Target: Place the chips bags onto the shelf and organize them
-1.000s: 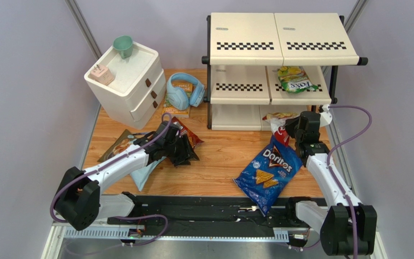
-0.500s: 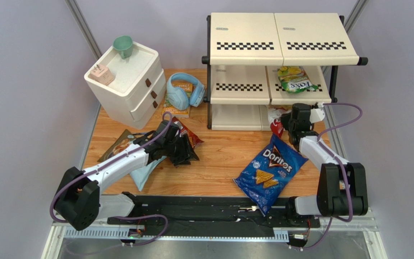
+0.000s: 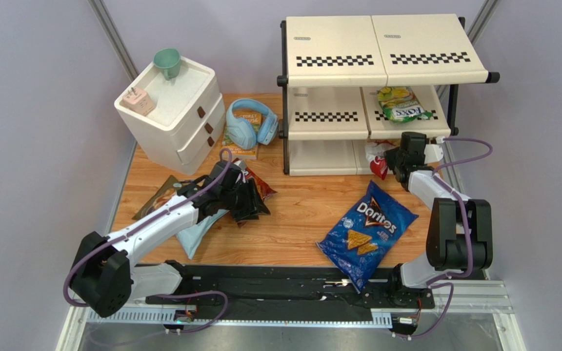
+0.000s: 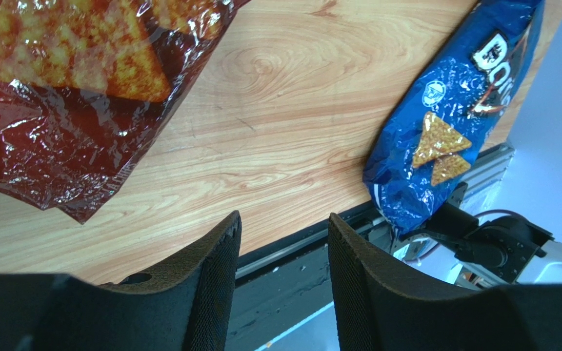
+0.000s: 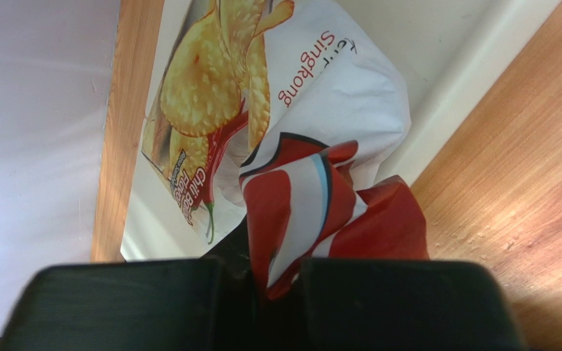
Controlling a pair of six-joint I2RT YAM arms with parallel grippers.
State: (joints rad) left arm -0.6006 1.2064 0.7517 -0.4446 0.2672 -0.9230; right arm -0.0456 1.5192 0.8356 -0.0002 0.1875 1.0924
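Right claw [image 5: 262, 269] pinches the white bag [image 5: 335, 95] at the shelf's [image 3: 320, 157] bottom board; left claw [image 4: 284, 234] gapes by the red bag [image 4: 64, 110], headphones [image 3: 249, 124] beyond.

The crinkly white-and-red foil bag [image 5: 320, 124] shows yellow chips; the blue foil bag [image 3: 365, 232] bears orange triangles; the cream rack [image 3: 335, 44] has black-and-white checks.

Wooden worktop [image 3: 306, 212], and it's busy. The cream shelf [image 3: 335, 44] stands at one o'clock, the white cabinet [image 3: 181, 135] at ten. Between them, at twelve, an orange book [image 3: 237, 151] lies flat with blue headphones [image 3: 241, 131] across it. Red Doritos bag [image 3: 260, 188] at nine, crumpled on the wood. Pale-blue cassava bag [image 3: 197, 234] at eight. Blue Doritos bag [image 3: 366, 232] lies flat at five, its near corner over the worktop's front edge.
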